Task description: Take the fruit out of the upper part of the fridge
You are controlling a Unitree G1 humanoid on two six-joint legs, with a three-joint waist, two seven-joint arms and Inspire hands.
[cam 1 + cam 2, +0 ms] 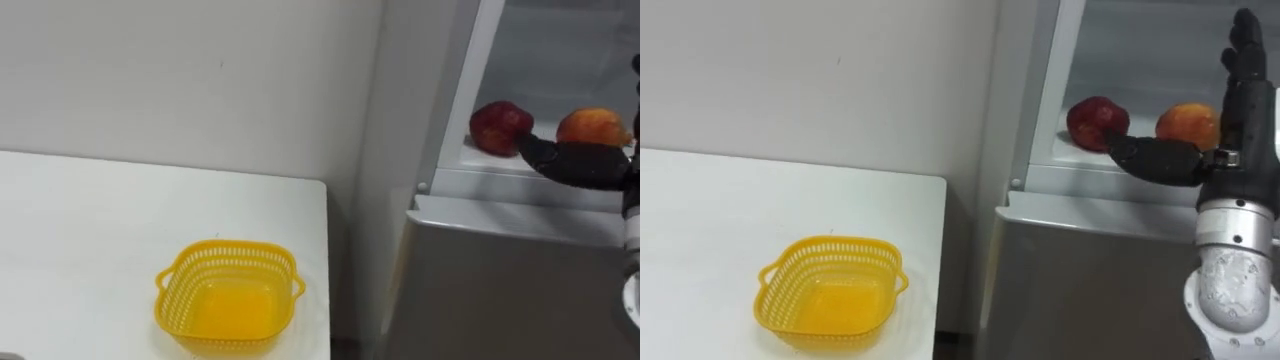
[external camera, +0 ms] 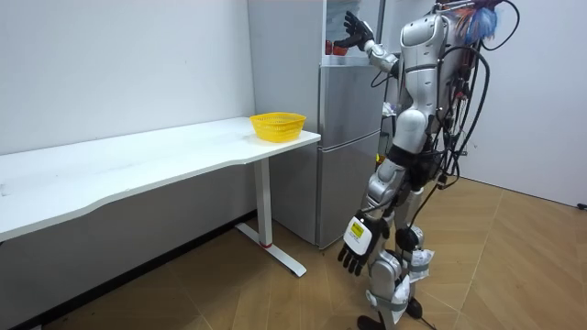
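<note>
though open-fingered, right robot hand (image 1: 1230,150) just beside the red fruit (image 1: 1095,120) — orange fruit (image 1: 1185,124) behind it

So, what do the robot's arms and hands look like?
The right hand is black, slim and jointed, on a silver-grey forearm with a rounded wrist. The left hand is black too, with a white and yellow patch on its back. Both arms are silver-grey.
</note>
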